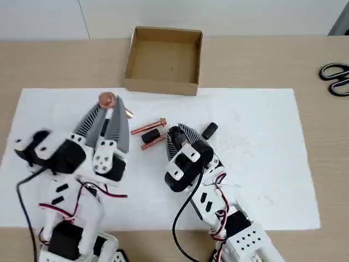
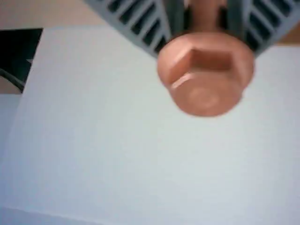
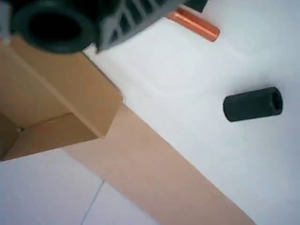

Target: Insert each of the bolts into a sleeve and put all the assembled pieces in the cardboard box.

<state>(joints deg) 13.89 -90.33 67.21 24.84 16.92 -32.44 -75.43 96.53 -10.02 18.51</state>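
Copper bolt (image 2: 206, 75) clamped in left gripper (image 1: 110, 106), black sleeve (image 3: 51, 27) clamped in right gripper (image 1: 175, 135), both near cardboard box (image 1: 163, 84), likely for mating.

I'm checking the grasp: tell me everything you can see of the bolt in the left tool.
The bolt is copper-coloured, metal by its look, with a wide head showing hexagonal flats. The left tool is shut on its shank between grey slotted fingers, the head jutting past their tips. It sits over the white sheet, near the front wall of the box.
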